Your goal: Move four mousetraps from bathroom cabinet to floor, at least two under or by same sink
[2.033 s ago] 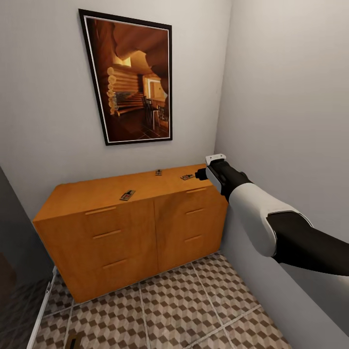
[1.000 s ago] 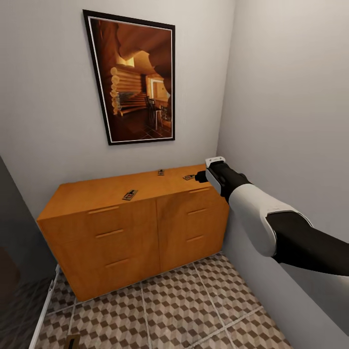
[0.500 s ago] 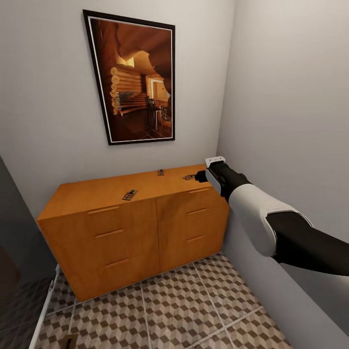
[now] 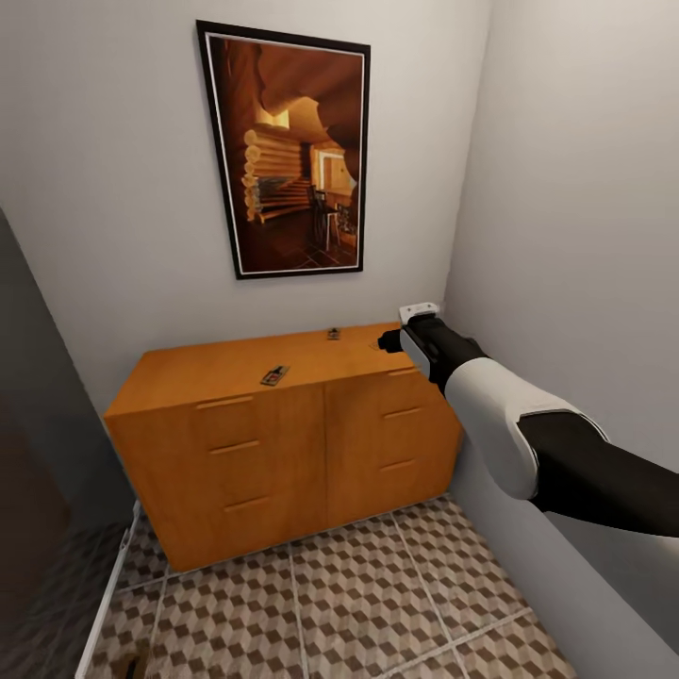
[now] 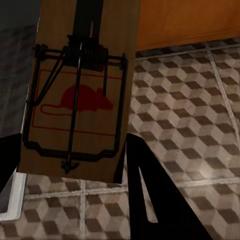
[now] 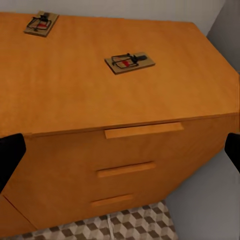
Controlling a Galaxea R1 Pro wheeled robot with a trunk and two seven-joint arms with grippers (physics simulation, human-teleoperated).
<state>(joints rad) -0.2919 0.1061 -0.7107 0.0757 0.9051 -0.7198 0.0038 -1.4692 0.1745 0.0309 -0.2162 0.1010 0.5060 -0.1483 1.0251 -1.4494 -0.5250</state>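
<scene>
The orange-brown cabinet [image 4: 283,443] stands against the back wall. Three mousetraps [image 4: 274,375] [image 4: 333,333] lie on its top. In the right wrist view two mousetraps [image 6: 129,62] [image 6: 41,23] lie on the cabinet top [image 6: 75,90], ahead of my open right gripper [image 6: 120,150], whose dark fingertips [image 6: 10,155] stand far apart. From the head, the right gripper [image 4: 387,344] hovers at the cabinet's right front corner. My left gripper [image 5: 75,170] is shut on another mousetrap [image 5: 80,95] with a red mouse mark, held above the cube-patterned bathroom floor [image 5: 185,110]. The sink is out of view.
A framed picture [image 4: 292,151] hangs above the cabinet. A grey wall [image 4: 585,236] runs close along my right arm. Open patterned floor [image 4: 330,594] lies before the cabinet. A dark surface [image 4: 38,453] bounds the left side.
The whole head view has shifted, so the camera has moved and the cabinet now sits further right in the picture. My right gripper is now farther from the cabinet's right corner.
</scene>
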